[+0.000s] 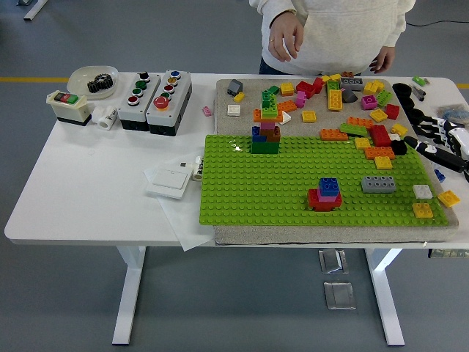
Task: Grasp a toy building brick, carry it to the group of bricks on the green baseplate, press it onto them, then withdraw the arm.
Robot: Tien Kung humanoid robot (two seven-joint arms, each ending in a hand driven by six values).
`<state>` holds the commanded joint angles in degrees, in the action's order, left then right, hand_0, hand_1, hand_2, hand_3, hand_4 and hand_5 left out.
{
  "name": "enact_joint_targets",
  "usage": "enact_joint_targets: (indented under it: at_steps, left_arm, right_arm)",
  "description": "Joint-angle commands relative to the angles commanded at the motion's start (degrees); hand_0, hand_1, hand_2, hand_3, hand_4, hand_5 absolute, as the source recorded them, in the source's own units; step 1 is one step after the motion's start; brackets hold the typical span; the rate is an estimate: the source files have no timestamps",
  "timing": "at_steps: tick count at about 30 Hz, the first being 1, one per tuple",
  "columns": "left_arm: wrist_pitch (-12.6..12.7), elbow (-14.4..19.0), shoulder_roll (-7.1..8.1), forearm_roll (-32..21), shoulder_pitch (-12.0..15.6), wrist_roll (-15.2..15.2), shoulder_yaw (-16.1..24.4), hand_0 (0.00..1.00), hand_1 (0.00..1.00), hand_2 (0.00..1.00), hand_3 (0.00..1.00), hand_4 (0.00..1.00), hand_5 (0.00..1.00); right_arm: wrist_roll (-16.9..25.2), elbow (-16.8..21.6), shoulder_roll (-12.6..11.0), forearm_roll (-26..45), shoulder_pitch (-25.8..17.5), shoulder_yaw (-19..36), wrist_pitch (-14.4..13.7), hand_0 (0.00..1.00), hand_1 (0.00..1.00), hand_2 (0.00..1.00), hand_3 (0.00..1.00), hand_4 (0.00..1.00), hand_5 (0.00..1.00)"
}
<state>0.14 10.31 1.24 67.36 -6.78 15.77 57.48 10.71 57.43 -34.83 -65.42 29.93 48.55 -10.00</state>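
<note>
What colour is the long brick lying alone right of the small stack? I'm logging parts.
Grey: the long brick, seen in the head view.

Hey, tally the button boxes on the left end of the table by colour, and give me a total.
Beige box: 1
Grey boxes: 2
Total: 3
</note>
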Motion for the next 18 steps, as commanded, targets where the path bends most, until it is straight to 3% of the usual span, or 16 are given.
enact_joint_targets:
  at_steps: [4, 5, 10, 11, 18]
  left_arm:
    - [0.02, 0.0, -0.02, 0.18, 0.01, 0.02, 0.21, 0.777, 0.715, 0.649, 0.562, 0.589, 0.611]
    - [0.01, 0.0, -0.01, 0.23, 0.01, 0.02, 0.21, 0.777, 0.716, 0.648, 0.562, 0.588, 0.61]
    - [0.02, 0.0, -0.05, 0.27, 0.0, 0.04, 0.2, 0.777, 0.716, 0.648, 0.562, 0.588, 0.61]
    - [0.03, 0.0, -0.06, 0.17, 0.03, 0.04, 0.13, 0.777, 0.717, 0.648, 0.563, 0.589, 0.611]
    - [0.07, 0.0, -0.06, -0.34, 0.08, 0.01, -0.13, 0.777, 0.715, 0.648, 0.563, 0.589, 0.611]
  right_arm:
    - [0.75, -0.15, -0.29, -9.68, 0.08, -0.9, 0.34, 0.897, 0.82, 0.828, 0.886, 0.998, 0.468]
    - [0.85, -0.29, -0.21, -11.92, 0.25, -1.29, 0.29, 0.845, 0.76, 0.781, 0.831, 0.998, 0.404]
    - [1.38, -1.37, 0.77, -22.85, 1.41, -3.67, -1.16, 0.845, 0.76, 0.781, 0.831, 0.998, 0.404]
    - [1.51, -2.13, 1.41, -24.84, 1.96, -4.78, -2.12, 0.808, 0.721, 0.75, 0.806, 0.998, 0.362]
    - [2.14, -5.26, 3.4, -27.73, 3.88, -7.64, -2.64, 0.799, 0.713, 0.741, 0.8, 0.998, 0.353]
